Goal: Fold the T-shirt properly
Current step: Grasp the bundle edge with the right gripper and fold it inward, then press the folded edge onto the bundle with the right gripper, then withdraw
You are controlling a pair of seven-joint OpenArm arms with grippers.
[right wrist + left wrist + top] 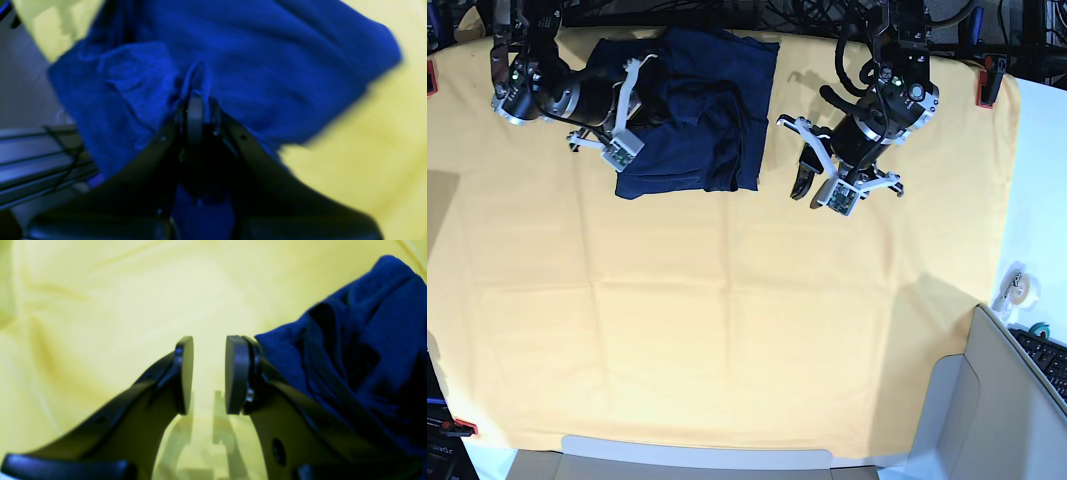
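The T-shirt (697, 110) is a dark navy heap, loosely bunched, lying at the far side of the table left of centre. My right gripper (653, 104) is at its left edge. In the right wrist view the right gripper (195, 100) is shut on a raised pinch of the T-shirt (267, 56), with blue fabric wrapped around the tips. My left gripper (805, 174) hovers over yellow cloth just right of the shirt. In the left wrist view the left gripper (209, 373) is open with nothing between the pads, and the T-shirt (367, 340) lies right beside its right finger.
A big yellow-orange cloth (727, 320) covers the table, held by red clamps (986, 85) at the corners. A black keyboard (987, 400) and a tape roll (1017, 285) sit at the right. The table's edge and a grey frame (33, 150) lie close to the right gripper.
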